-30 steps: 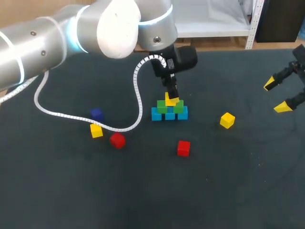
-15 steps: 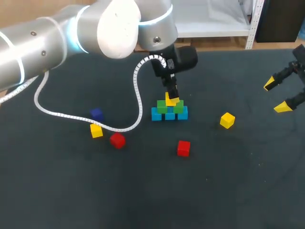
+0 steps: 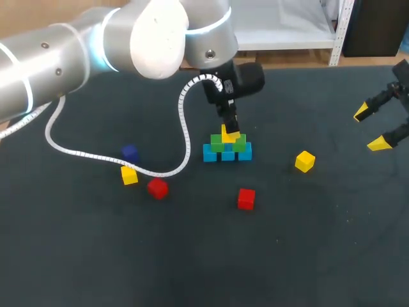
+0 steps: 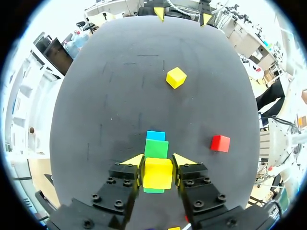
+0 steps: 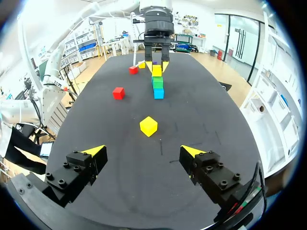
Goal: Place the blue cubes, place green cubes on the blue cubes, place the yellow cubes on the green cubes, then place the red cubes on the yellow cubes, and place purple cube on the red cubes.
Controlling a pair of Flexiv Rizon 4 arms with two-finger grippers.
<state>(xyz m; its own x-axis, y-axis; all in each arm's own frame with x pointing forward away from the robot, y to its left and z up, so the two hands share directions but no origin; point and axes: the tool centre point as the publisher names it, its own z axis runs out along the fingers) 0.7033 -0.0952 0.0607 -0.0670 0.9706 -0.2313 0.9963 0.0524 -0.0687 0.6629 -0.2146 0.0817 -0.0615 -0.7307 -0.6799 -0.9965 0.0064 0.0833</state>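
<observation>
Yellow cube (image 3: 228, 136) at the very top of the pile, pinched from both sides by the left hand (image 4: 159, 161), yellow fingertips (image 4: 135, 160) pressed flat against two opposite faces. Directly beneath, two green cubes (image 3: 218, 144) side by side, the yellow one centred over the seam between them; resting on them or just above, hard to call from here. Under the greens, a row of three blue cubes (image 3: 209, 153) down on the dark desk (image 3: 307, 256), near its middle. Out to the right of the pile, a second yellow cube (image 3: 305, 161), lying loose and well apart. In front of the pile, a red cube (image 3: 246, 199), loose as well. Over on the left, a cluster of three: another red cube (image 3: 157, 188), a third yellow cube (image 3: 129, 174) just beside it, and a dark purple-blue cube (image 3: 130, 153) just behind that. White coiled cable (image 3: 96, 155) hanging off the left arm and looping down across the desk past that cluster. Right hand (image 5: 143, 153) far off at the right edge, up above the desk, fingers spread wide, grasping nothing, the second yellow cube lying ahead of it and the pile farther on.
</observation>
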